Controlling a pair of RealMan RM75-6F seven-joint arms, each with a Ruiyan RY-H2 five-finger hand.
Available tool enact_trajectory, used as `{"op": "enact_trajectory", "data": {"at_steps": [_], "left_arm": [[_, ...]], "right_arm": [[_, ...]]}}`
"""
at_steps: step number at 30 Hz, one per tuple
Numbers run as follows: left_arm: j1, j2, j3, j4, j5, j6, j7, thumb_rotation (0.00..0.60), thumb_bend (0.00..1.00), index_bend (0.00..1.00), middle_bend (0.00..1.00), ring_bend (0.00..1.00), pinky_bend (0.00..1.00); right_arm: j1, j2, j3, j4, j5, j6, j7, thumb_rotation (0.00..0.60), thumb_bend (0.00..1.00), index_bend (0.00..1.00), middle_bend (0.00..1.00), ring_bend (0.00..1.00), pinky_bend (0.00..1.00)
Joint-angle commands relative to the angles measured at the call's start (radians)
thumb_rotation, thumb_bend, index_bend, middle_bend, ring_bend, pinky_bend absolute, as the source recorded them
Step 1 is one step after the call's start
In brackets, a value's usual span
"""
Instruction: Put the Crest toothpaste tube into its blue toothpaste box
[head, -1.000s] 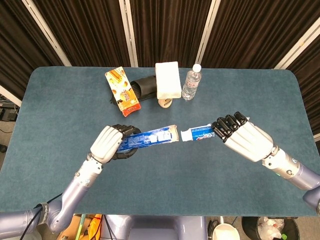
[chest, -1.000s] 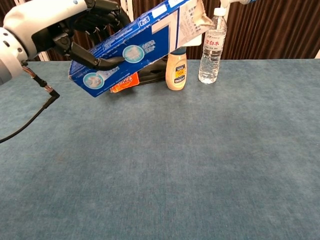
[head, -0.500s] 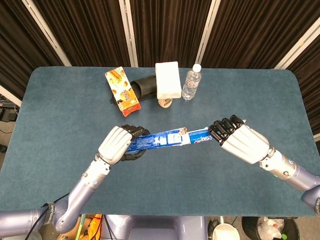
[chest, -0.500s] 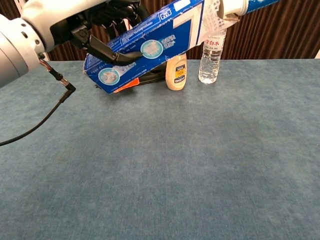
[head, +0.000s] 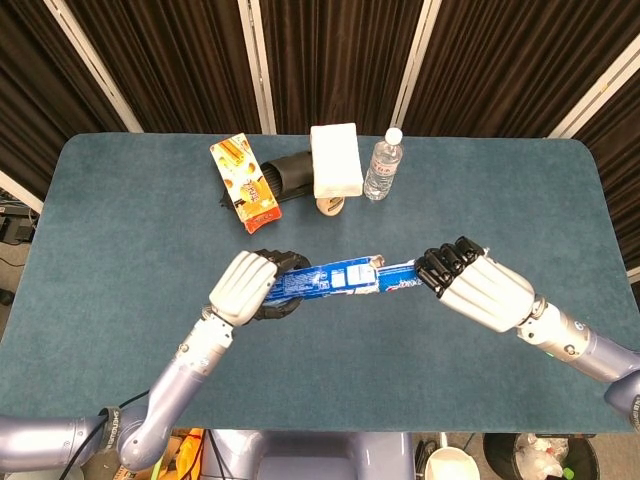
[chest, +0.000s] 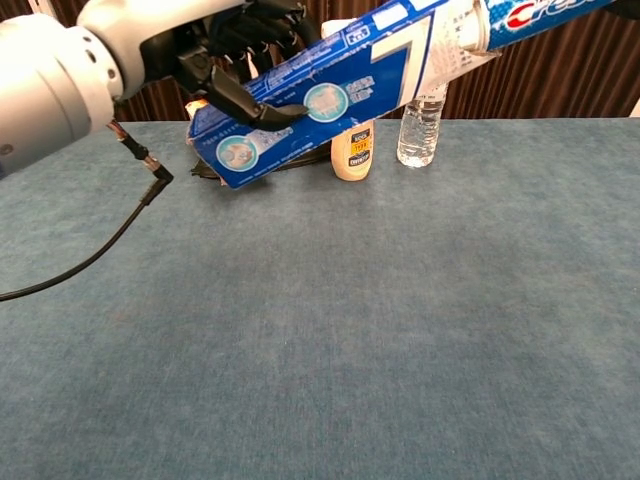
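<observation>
Blue table, dark curtains. Insertion step: left hand grips blue toothpaste box, right hand holds Crest toothpaste tube, cap end apparently inside the mouth. Next: push along the box axis.

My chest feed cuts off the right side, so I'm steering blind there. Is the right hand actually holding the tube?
Observer: Yes. In the head view the right hand grips the tail end of the Crest toothpaste tube.
Operator: And the left hand, how does it hold the box?
Observer: The left hand wraps around the closed end of the blue toothpaste box, which is held above the table.
Operator: I only see a yellowish bottle under the box. What's above it?
Observer: From above, a white block covers it, beside the water bottle.
</observation>
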Motion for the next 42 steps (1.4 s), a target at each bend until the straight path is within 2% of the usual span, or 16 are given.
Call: {"op": "enact_trajectory", "data": {"at_steps": [1,9,17,22,27,29,38,42], "left_arm": [[-0.022,-0.018,-0.013,-0.008,-0.037,-0.007,0.03,0.6,0.46,0.4,0.52,0.5,0.53],[-0.078,-0.103,-0.016,0.037,-0.065,-0.002,0.091,0.6,0.46,0.4,0.52,0.5,0.53],[-0.106,-0.185,-0.021,0.097,-0.046,0.031,0.086,0.6,0.46,0.4,0.52,0.5,0.53],[-0.11,-0.212,-0.03,0.109,-0.041,0.049,0.068,0.6,0.46,0.4,0.52,0.5,0.53],[-0.11,-0.21,-0.044,0.085,-0.082,0.05,0.077,0.6,0.46,0.4,0.52,0.5,0.55],[-0.111,-0.203,-0.046,0.073,-0.094,0.049,0.086,0.6,0.46,0.4,0.52,0.5,0.55],[-0.113,-0.179,-0.048,0.04,-0.119,0.053,0.109,0.6,0.46,0.4,0.52,0.5,0.55],[-0.115,-0.182,-0.05,0.038,-0.127,0.056,0.106,0.6,0.46,0.4,0.52,0.5,0.55]], "right_arm": [[0.002,-0.001,-0.003,0.004,-0.003,0.002,0.0,0.6,0.43,0.85,0.76,0.67,0.74],[-0.003,-0.009,-0.007,0.014,0.004,0.02,0.01,0.6,0.43,0.85,0.76,0.67,0.74],[-0.011,-0.02,-0.004,0.035,0.013,0.053,0.02,0.6,0.43,0.83,0.76,0.65,0.72],[-0.017,-0.023,-0.005,0.052,0.021,0.066,0.027,0.6,0.43,0.81,0.76,0.63,0.69],[-0.023,-0.023,-0.009,0.066,0.025,0.077,0.033,0.6,0.43,0.78,0.76,0.6,0.63],[-0.025,-0.024,-0.01,0.069,0.026,0.081,0.032,0.6,0.43,0.75,0.75,0.57,0.59],[-0.035,-0.031,0.006,0.059,0.048,0.099,0.002,0.6,0.43,0.53,0.58,0.4,0.42],[-0.043,-0.035,0.021,0.046,0.067,0.116,-0.007,0.6,0.43,0.37,0.47,0.28,0.32]]}}
